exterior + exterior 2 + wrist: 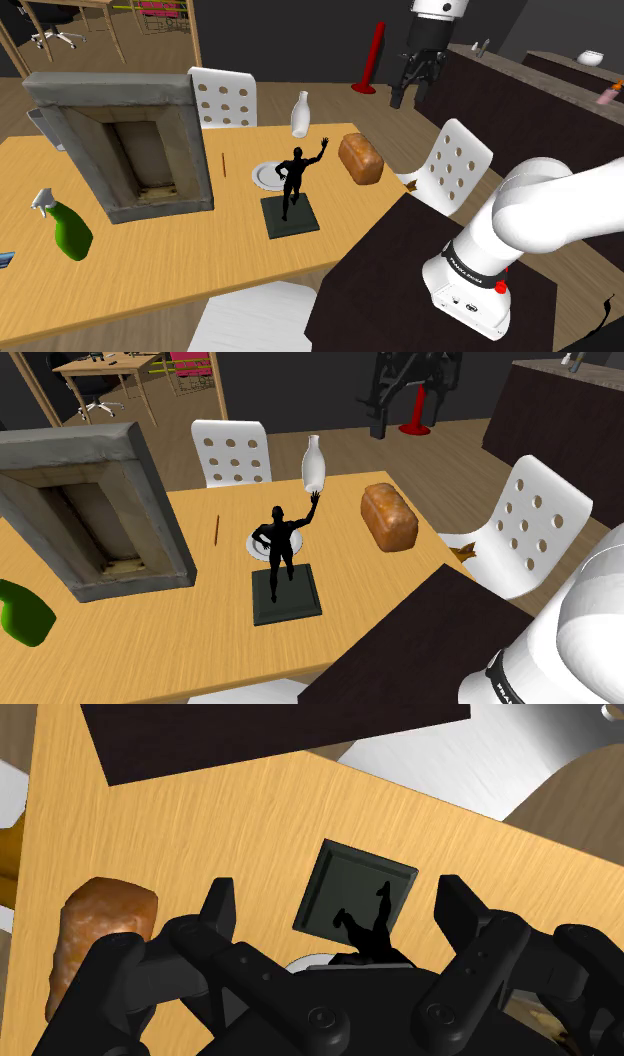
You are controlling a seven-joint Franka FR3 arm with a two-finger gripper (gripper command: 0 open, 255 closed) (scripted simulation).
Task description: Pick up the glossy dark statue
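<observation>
While it hangs above the statue [293, 180], the gripper [337, 904] gapes wide — empty, touching nothing.

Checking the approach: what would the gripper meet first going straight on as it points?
Probably the black statue, standing on its dark base between the gripper and its open jaws; depth unclear.

The statue [293, 183] is formed as a glossy black human figure, one arm raised. It is set upright on its dark square base on the wooden table [150, 262].
</observation>
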